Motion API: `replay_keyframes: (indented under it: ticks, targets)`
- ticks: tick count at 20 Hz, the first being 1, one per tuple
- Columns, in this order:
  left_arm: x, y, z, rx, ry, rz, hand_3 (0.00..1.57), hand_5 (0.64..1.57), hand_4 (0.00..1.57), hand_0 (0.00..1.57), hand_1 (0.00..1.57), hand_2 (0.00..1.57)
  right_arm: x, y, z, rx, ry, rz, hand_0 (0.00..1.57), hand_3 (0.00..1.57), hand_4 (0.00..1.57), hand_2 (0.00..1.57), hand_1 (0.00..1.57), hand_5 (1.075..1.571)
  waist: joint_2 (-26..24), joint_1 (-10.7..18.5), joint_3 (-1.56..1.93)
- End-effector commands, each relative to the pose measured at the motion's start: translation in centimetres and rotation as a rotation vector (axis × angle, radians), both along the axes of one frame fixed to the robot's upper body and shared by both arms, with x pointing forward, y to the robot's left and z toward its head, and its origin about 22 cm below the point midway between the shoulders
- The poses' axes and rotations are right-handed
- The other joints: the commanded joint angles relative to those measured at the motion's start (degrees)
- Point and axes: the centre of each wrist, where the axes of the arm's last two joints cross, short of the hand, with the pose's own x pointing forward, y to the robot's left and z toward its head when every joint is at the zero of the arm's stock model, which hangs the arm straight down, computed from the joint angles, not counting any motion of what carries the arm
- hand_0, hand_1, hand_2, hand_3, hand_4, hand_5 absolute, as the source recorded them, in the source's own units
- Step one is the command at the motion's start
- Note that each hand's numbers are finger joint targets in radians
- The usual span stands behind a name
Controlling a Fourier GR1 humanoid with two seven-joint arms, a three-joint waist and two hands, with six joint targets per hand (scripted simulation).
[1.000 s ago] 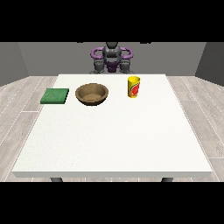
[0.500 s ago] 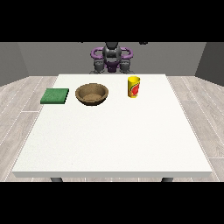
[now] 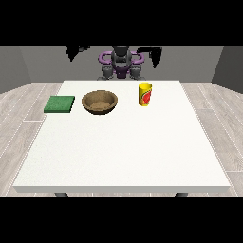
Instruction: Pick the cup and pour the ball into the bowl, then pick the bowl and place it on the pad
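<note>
The white table [image 3: 123,142] carries three things, all in a row along its far edge, the edge nearest the robot [image 3: 121,64]. The green pad [image 3: 60,104] lies flat close to the far corner at the view's left, near that side edge. Beside it, apart from it and toward the middle of the far edge, sits the brown bowl [image 3: 99,102], upright with its mouth open to the camera; nothing can be made out inside it. Further along, past the middle and toward the view's right, stands the yellow cup [image 3: 145,94], upright, with a red mark on its side; it is apart from the bowl and set slightly nearer the far edge. The ball cannot be seen, since the cup's inside is hidden from this angle. The near half of the surface holds none of these things. The robot stands behind the far edge, its grey and purple torso centred between the bowl and the cup. Both hands hang down from the top of the view, well above the table and behind its far edge. The hand at the view's left [image 3: 72,51] hangs above and behind the pad's side; the hand at the view's right [image 3: 155,55] hangs above and behind the cup. Neither touches anything, and how their fingers lie I cannot tell
</note>
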Motion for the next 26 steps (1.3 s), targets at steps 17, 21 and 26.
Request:
replay_keyframes:
  ticks: [17, 21, 26]
  targets:
    - [2.6, 1.4, -12.9, 0.054, 0.058, -0.038, 0.0, 1.422, 0.17, 0.0, 0.0, 0.0, 2.7, -7.2, -1.6, 0.0, -0.044, -0.02, 0.0, 0.0, 0.67, 0.0, 0.0, 1.562, 4.3, -0.6, -0.01]
    - [4.4, 2.4, -13.6, 0.045, 0.029, 0.017, 0.0, 1.423, 0.18, 0.0, 0.0, 0.0, 2.5, -8.2, -3.7, 0.005, -0.048, 0.008, 0.0, 0.0, 0.68, 0.0, 0.0, 1.564, 5.2, -2.0, -0.01]
    - [4.8, 4.2, -14.8, 0.022, 0.028, 0.072, 0.0, 1.555, 0.89, 0.0, 0.0, 0.0, 2.1, -9.4, -3.3, -0.011, -0.093, 0.03, 0.0, 0.0, 0.67, 0.0, 0.0, 1.566, 7.9, -4.2, -0.01]
